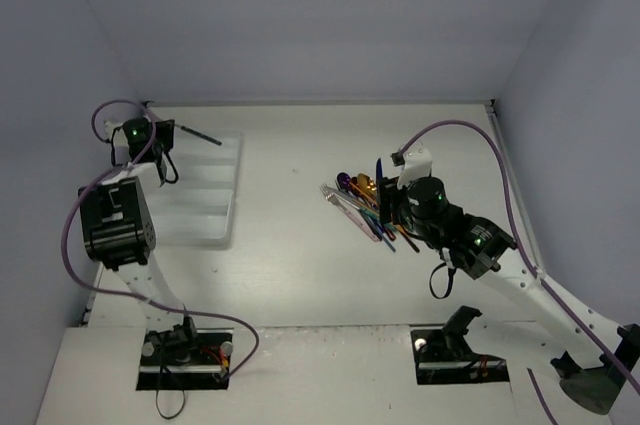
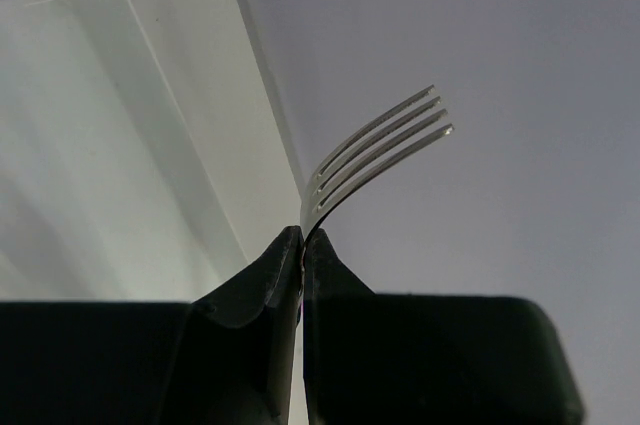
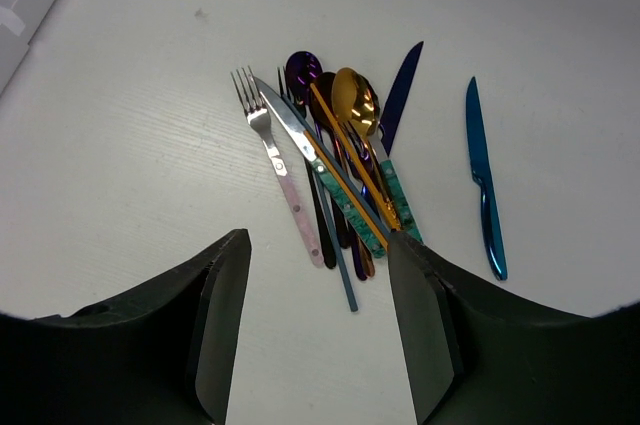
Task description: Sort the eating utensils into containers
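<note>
The white tray (image 1: 215,207) lies at the table's (image 1: 300,265) far left corner, close to the left and back walls (image 1: 300,25), with its short far end under the left gripper (image 1: 168,137). That gripper's fingers are pressed together on the neck of a silver fork (image 2: 385,143). Its curved tines stick out free and its handle is hidden behind the fingers. From above, the fork's long axis runs roughly left to right over the tray's far end, tines pointing toward the left wall. To the right of the tray a broad stretch of bare tabletop separates it from the heap of utensils (image 1: 362,207), which sits well apart from it, nearer the right wall. The pieces in the heap lie almost parallel, on a slant. Their heads point toward the tray and the back wall, and their handles toward the right gripper (image 3: 318,245), which hovers over the handle ends with fingers spread and nothing between them. Outward from the tray side lie a pink-handled fork (image 3: 275,155), a teal-handled knife (image 3: 335,185), a purple spoon (image 3: 303,70), a gold spoon (image 3: 356,105) and a dark blue knife (image 3: 402,95). A lighter blue knife (image 3: 482,175) lies alone just beyond the heap on the side away from the tray, touching nothing, tip toward the back wall.
</note>
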You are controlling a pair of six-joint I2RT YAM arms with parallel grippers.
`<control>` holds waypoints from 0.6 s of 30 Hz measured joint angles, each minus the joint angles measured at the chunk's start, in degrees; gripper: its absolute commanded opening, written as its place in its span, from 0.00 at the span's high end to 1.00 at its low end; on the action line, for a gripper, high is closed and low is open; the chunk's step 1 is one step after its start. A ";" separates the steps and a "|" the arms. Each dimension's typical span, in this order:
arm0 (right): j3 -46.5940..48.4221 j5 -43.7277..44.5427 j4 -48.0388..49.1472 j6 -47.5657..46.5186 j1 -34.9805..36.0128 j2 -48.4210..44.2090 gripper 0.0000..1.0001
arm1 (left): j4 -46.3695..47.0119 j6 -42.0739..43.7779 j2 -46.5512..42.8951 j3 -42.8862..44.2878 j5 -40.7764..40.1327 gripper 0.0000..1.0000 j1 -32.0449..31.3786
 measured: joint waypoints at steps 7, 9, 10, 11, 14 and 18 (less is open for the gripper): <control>-3.95 0.20 -0.08 2.84 -1.04 -0.78 0.44 | 1.74 -0.59 9.62 5.46 3.65 1.00 -0.06; -4.84 0.42 -0.12 3.39 -1.34 -0.84 0.44 | 2.07 -0.55 9.94 4.79 3.85 0.91 -0.09; -5.20 0.61 -0.14 3.58 -1.53 -0.83 0.44 | 2.21 -0.51 9.92 4.28 3.86 0.83 -0.09; -5.29 0.80 -0.30 3.67 -1.54 -0.78 0.44 | 2.54 -0.50 9.91 3.60 3.85 0.74 -0.09; -5.37 1.50 -0.46 3.84 -1.82 -0.48 0.44 | 3.03 -0.49 9.90 1.59 3.88 0.55 -0.09; -5.37 1.79 -0.46 3.81 -2.17 0.89 0.44 | 3.24 -0.78 9.84 0.15 4.10 0.37 -0.09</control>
